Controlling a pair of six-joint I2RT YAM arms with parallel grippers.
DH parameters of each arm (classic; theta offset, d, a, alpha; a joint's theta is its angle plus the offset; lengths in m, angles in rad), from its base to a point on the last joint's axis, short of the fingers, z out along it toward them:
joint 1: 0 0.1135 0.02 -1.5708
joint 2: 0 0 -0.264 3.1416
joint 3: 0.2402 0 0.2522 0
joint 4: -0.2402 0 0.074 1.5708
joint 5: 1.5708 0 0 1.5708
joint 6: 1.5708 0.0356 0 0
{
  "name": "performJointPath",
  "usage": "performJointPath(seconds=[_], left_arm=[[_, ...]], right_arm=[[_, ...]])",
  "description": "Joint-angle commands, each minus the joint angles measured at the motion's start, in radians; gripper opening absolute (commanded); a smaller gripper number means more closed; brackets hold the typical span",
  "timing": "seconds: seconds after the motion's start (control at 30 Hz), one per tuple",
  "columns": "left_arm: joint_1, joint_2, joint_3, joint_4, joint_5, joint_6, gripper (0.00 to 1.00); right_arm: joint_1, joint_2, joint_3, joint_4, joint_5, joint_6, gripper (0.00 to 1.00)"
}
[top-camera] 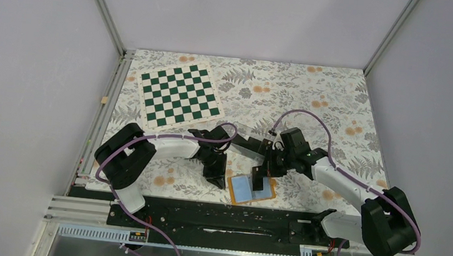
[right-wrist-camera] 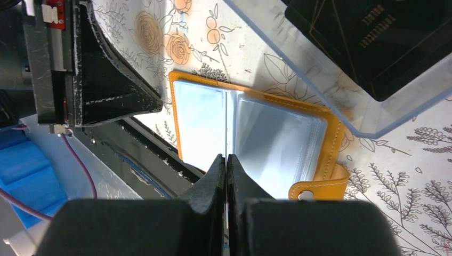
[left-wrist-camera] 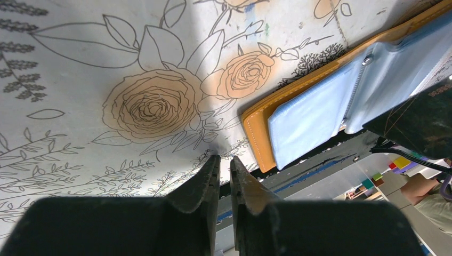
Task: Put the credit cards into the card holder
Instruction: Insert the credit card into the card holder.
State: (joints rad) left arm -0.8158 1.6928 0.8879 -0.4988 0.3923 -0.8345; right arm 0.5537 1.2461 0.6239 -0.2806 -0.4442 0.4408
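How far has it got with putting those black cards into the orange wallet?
Done: the card holder lies open, with no card visible inside. In hand: the right gripper seems shut on one credit card just above it; the left gripper sits empty beside it, jaws barely apart. Left: slotting that card, then the cards in the clear box.

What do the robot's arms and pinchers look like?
Each arm mixes chunky black joints with smooth white tubes; see the left arm and right arm. A thin purple cable loops along each. The left gripper and right gripper have two black pointy fingers, scuffed with pale scratches.
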Motion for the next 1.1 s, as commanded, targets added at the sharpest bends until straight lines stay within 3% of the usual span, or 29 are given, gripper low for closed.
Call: performJointPath(seconds=[0.0, 0.33, 1.07], left_arm=[[-0.001, 0.021, 0.01, 0.011, -0.05, 0.02, 0.14], [-0.009, 0.022, -0.016, 0.072, -0.014, -0.016, 0.14], [-0.068, 0.049, -0.036, 0.12, -0.004, -0.077, 0.08]], right_arm=[[0.002, -0.013, 0.018, -0.016, 0.048, 0.005, 0.0], [0.002, 0.019, -0.137, 0.266, 0.017, 0.185, 0.0], [0.002, 0.052, -0.221, 0.43, 0.014, 0.351, 0.0]])
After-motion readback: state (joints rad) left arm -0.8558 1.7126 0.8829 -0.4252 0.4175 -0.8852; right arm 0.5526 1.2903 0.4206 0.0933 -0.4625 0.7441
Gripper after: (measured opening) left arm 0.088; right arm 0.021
